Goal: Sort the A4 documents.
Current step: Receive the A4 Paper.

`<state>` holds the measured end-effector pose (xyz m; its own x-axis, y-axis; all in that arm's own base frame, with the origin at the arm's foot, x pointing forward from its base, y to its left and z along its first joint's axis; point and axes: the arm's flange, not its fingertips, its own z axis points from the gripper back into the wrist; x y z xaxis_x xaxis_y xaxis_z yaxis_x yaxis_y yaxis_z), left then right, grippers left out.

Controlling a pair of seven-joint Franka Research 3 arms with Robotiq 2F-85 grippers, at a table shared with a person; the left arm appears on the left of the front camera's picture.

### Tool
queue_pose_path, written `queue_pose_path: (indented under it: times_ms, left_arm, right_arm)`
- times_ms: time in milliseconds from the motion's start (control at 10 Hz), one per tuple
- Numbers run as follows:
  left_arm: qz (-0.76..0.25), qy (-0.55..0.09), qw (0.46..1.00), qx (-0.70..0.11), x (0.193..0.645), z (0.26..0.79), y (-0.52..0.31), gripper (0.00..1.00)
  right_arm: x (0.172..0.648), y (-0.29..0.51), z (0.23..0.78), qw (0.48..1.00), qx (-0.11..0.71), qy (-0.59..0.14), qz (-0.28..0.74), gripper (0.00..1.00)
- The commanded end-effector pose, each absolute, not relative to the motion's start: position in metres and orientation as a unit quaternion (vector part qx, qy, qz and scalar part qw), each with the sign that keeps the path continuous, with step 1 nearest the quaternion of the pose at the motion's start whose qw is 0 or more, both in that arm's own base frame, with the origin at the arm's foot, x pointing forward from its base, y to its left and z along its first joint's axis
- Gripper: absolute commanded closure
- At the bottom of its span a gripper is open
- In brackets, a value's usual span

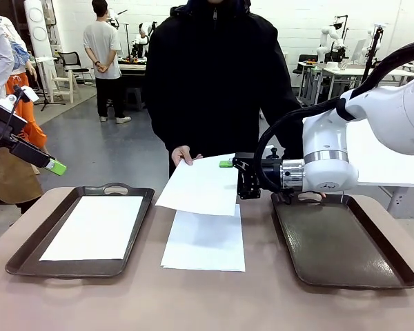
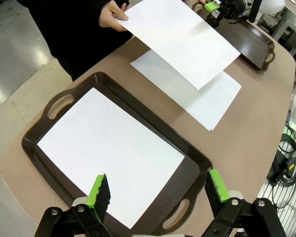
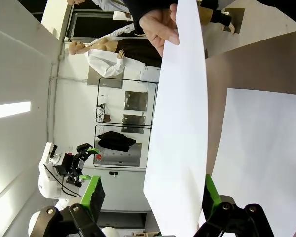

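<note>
Evidently, in the front view an offered sheet [image 1: 200, 185] is held above the table [image 1: 207, 303] by the person's hand [image 1: 183, 155] at its far corner, with its opposite edge reaching the right end effector [image 1: 233, 172]. Loose sheets [image 1: 205, 245] lie flat on the table beneath it, between a left tray [image 1: 27, 252] carrying a tray sheet [image 1: 93, 227] and a bare right tray [image 1: 345, 248]. The left end effector [image 1: 55, 167] is seen raised at the left, apart from everything. From the left wrist view, the left end effector [image 2: 159, 190] is shown with its jaws spread wide and nothing between them, above the near end of the left tray. From the right wrist view, the right end effector [image 3: 152, 195] is shown with jaws parted and the edge of the offered sheet [image 3: 180, 123] passing between the pads, not yet pinched. Such paper is judged very light, thin and limp (sagging is to be expected wherever it is unsupported), smooth enough to slip and easily creased. It is best taken near an edge, well inside the pads, with a flat, gentle pinch, and kept level.
</note>
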<state>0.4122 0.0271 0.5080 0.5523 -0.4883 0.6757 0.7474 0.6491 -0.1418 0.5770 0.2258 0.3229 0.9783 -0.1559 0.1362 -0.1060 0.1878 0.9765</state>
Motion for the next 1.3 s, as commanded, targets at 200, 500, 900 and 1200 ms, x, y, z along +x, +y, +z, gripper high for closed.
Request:
queue_pose_path:
  times_ms: [200, 500, 900, 1200]
  left_arm:
    - [-0.367, -0.304, 0.854, -0.207, 0.4110, 0.5071, 0.0274, 0.00]
    - [-0.367, -0.304, 0.854, -0.207, 0.4110, 0.5071, 0.0274, 0.00]
    - [-0.367, -0.304, 0.854, -0.207, 0.4110, 0.5071, 0.0274, 0.00]
    - [-0.367, -0.304, 0.854, -0.207, 0.4110, 0.5071, 0.0274, 0.00]
  right_arm:
    - [0.5771, 0.2296, 0.3185, 0.769, 0.627, -0.120, -0.005, 0.03]
    - [0.5776, 0.2289, 0.3178, 0.774, 0.622, -0.123, 0.000, 0.28]
    - [0.5776, 0.2289, 0.3187, 0.778, 0.617, -0.118, 0.008, 0.67]
    - [0.5780, 0.2296, 0.3195, 0.779, 0.616, -0.117, 0.010, 0.95]
